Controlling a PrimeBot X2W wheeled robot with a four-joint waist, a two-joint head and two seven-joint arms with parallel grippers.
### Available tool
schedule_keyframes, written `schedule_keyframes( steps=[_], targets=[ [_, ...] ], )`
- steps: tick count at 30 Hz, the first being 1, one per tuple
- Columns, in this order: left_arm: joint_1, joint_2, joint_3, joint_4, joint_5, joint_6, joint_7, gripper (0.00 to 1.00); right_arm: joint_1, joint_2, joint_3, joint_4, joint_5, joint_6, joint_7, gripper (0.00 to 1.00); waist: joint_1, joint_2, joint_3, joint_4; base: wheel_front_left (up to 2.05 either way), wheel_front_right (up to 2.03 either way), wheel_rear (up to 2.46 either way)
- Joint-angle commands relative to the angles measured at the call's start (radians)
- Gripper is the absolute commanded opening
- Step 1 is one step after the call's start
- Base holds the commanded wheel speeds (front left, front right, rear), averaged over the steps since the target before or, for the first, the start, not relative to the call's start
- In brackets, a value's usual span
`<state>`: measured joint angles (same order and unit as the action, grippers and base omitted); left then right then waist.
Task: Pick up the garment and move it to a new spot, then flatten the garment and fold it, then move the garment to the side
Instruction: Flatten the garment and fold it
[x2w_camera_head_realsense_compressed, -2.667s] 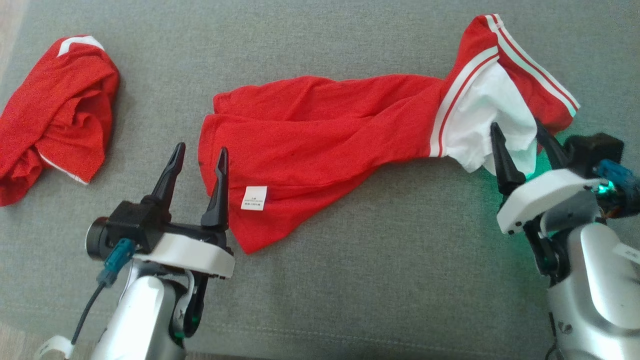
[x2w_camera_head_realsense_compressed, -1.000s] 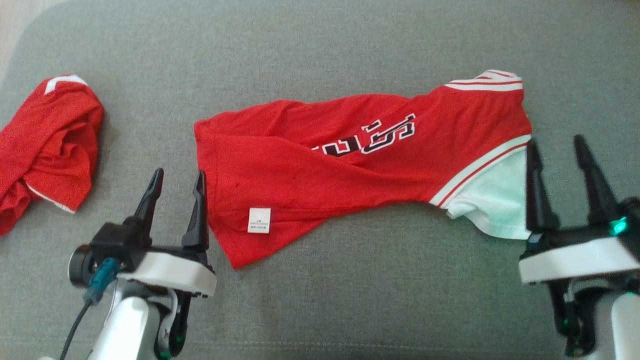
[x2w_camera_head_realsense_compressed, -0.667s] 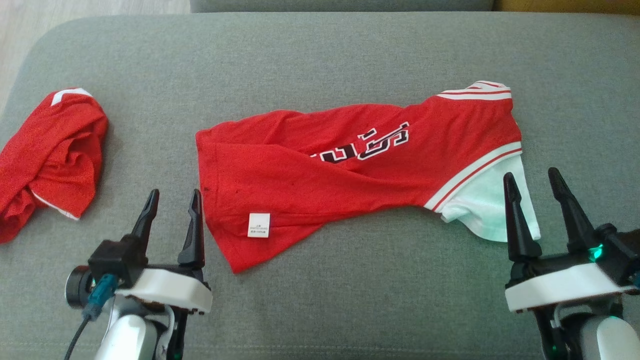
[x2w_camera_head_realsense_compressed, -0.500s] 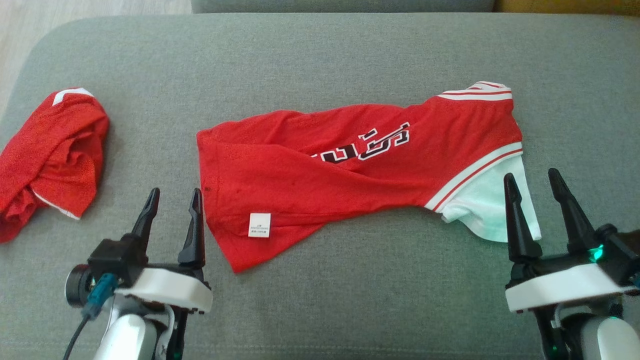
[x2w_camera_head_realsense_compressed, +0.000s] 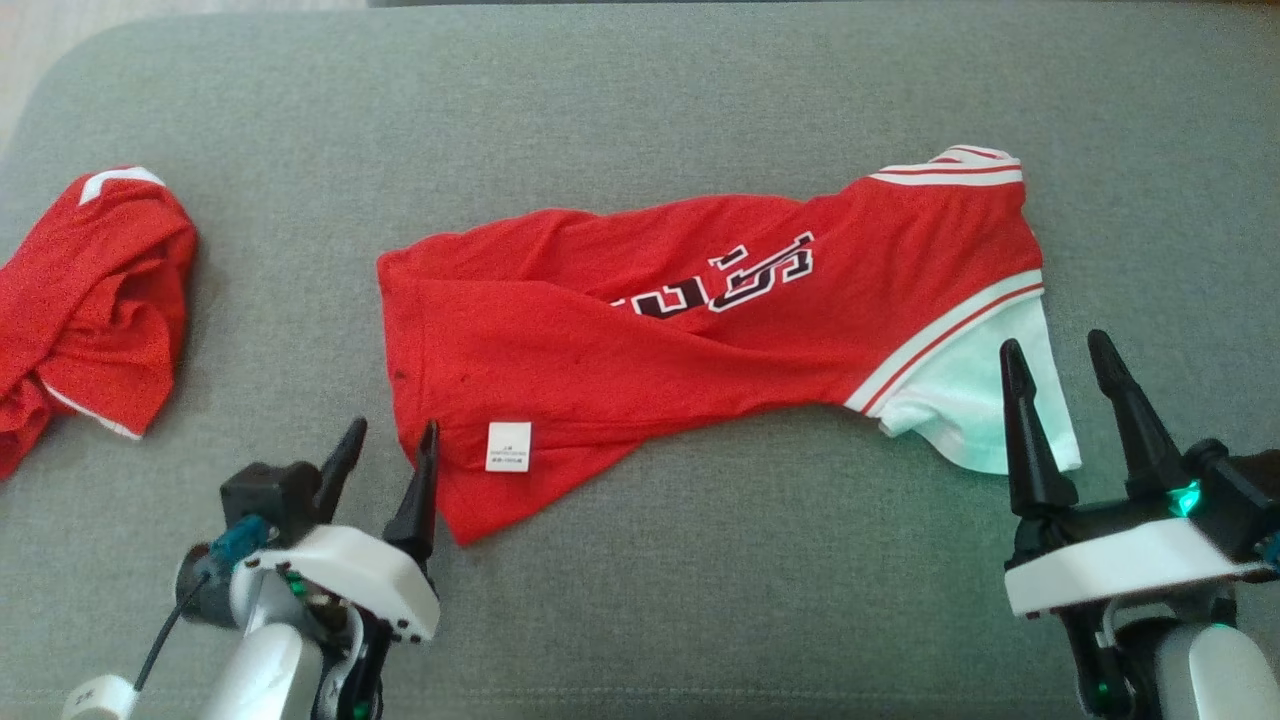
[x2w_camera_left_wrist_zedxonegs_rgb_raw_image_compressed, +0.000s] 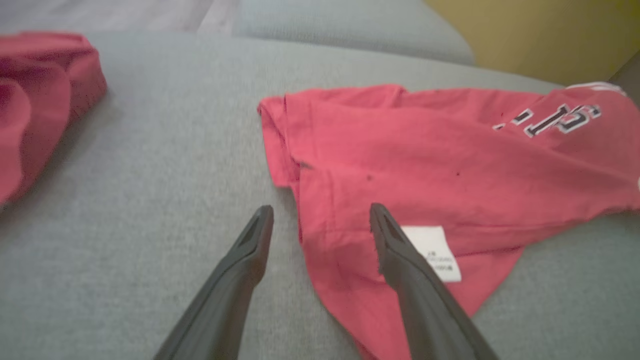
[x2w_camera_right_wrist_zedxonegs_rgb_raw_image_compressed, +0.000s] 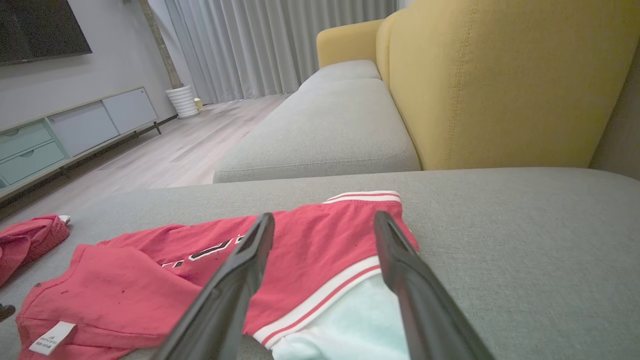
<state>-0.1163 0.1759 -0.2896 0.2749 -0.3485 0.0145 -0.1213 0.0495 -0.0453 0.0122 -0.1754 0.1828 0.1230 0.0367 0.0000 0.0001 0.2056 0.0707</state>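
Garment (x2w_camera_head_realsense_compressed: 650, 330) is lying stretched out mid sofa cushion (x2w_camera_head_realsense_compressed: 640, 90), twisted and wrinkled, not yet flat or folded. Left fingers (x2w_camera_head_realsense_compressed: 420, 485) are hanging apart and empty, straddling its hem near the label (x2w_camera_head_realsense_compressed: 508, 446). Right fingers (x2w_camera_head_realsense_compressed: 1025, 440) are hanging apart and empty beside its white end. By the look of it, placing is done and flattening is under way, while folding and shifting aside are still waiting.

Red jersey (x2w_camera_head_realsense_compressed: 620, 350) lies in front of me on grey cushion (x2w_camera_head_realsense_compressed: 700, 100), stretched L-to-R, mostly flat but twisted w/ creases mid-body. Black-white lettering (x2w_camera_head_realsense_compressed: 735, 280) faces up, white label (x2w_camera_head_realsense_compressed: 508, 446) near L hem corner, white panel (x2w_camera_head_realsense_compressed: 975, 405) past striped trim (x2w_camera_head_realsense_compressed: 945, 345) at R end.
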Motion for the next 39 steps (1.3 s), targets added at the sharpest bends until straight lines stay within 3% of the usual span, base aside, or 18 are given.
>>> schedule_keyframes(
  steps=[1,16,17,18,20,21,28,39],
  targets=[
    [-0.043,0.011,0.032,0.009,-0.018,-0.009,0.011,1.0,-0.033,-0.005,0.025,-0.027,0.012,0.008,-0.003,1.0,0.0,-0.0001,0.005,-0.008,0.0,0.0,0.0],
    [-0.092,0.003,0.029,0.146,-0.076,-0.073,-0.026,1.0,-0.034,-0.005,0.02,-0.002,0.026,0.008,-0.001,1.0,0.0,-0.0001,0.022,-0.023,0.0,0.0,0.0],
    [-0.097,0.004,0.026,0.156,-0.08,-0.08,-0.024,0.6,-0.034,-0.005,0.02,-0.001,0.027,0.008,0.0,1.0,0.0,-0.0001,0.022,-0.024,0.0,0.0,0.0],
    [-0.1,0.005,0.023,0.164,-0.084,-0.087,-0.024,0.37,-0.034,-0.005,0.02,0.001,0.027,0.008,0.0,1.0,0.0,-0.0001,0.021,-0.024,0.0,0.0,0.0],
    [-0.106,0.007,0.019,0.175,-0.088,-0.094,-0.031,0.04,-0.034,-0.005,0.018,0.003,0.027,0.008,0.001,1.0,0.0,-0.0001,0.02,-0.025,0.0,0.0,0.0],
    [-0.108,0.009,0.017,0.179,-0.087,-0.096,-0.037,0.0,-0.032,-0.005,0.016,0.005,0.028,0.008,0.002,1.0,0.0,-0.0001,0.019,-0.026,0.0,0.0,0.0],
    [-0.108,0.016,0.012,0.183,-0.08,-0.093,-0.071,0.0,-0.012,-0.005,-0.022,0.041,0.036,0.008,0.035,1.0,0.0,-0.0001,0.013,-0.025,0.0,0.0,0.0],
    [-0.107,0.016,0.001,0.103,-0.067,-0.073,-0.092,0.0,-0.035,-0.005,-0.124,0.26,0.018,0.008,0.167,1.0,0.0,-0.0001,0.042,0.005,0.0,0.0,0.0]
  ],
)
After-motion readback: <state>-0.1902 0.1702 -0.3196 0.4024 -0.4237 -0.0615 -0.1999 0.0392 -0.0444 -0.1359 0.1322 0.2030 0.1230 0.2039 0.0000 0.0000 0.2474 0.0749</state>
